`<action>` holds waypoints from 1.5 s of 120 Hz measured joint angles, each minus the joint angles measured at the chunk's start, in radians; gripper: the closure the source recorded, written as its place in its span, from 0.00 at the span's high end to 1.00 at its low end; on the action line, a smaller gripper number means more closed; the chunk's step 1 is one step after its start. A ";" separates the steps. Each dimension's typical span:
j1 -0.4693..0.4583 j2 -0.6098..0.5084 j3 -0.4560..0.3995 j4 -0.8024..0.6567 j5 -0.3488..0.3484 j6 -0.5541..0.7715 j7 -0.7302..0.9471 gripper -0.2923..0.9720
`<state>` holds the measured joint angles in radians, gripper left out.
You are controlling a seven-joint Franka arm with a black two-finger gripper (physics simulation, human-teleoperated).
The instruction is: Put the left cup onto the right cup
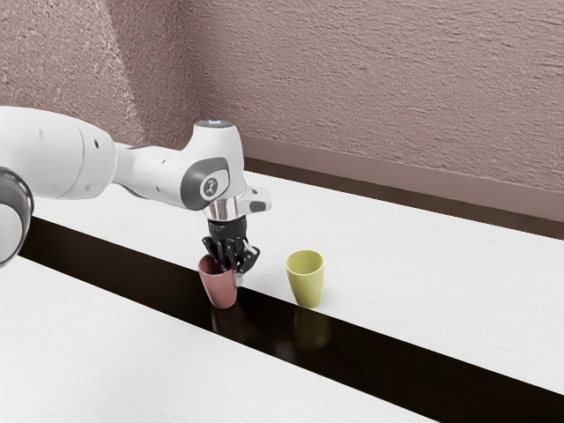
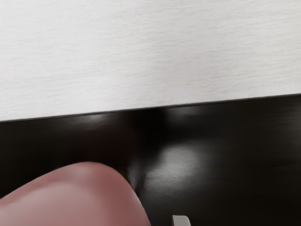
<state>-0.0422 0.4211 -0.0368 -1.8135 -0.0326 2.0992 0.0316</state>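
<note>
The table (image 1: 441, 264) is stretching across both views, white with a glossy dark stripe (image 1: 397, 361) running through it, and a rough brownish wall (image 1: 397, 70) is rising behind it in the exterior view. My white arm (image 1: 132, 172) is reaching in from the exterior view's left and bending down over the stripe. The pink cup (image 1: 218, 286) is sitting on that stripe with its mouth upward and its narrower base down, leaning a little, its matte sides casting a dim reflection on the gloss. Just beside it toward the exterior view's right, apart from it, the yellow-green cup (image 1: 305, 278) is standing upright on the white table just behind the stripe, the same tapered shape. My pincer (image 1: 233, 257) is hanging straight down at the pink cup's rim, on the side facing the yellow-green cup; I cannot tell whether it is clenching the rim or resting released. The wrist view is giving me the pink cup (image 2: 75, 197) as a big blurred curve right under my hand, with the stripe (image 2: 225, 150) shining past it and the white table (image 2: 141, 47) beyond.
</note>
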 joint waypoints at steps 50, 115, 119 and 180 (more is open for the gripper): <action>-0.001 -0.003 0.001 0.000 0.013 0.008 -0.015 0.15; -0.010 -0.102 -0.013 0.010 0.027 -0.023 -0.033 0.15; -0.011 -0.105 -0.018 0.014 0.028 -0.027 -0.034 0.15; -0.018 -0.213 -0.172 0.065 0.105 -0.107 -0.071 0.15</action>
<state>-0.0604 0.2077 -0.2083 -1.7485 0.0726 1.9923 -0.0390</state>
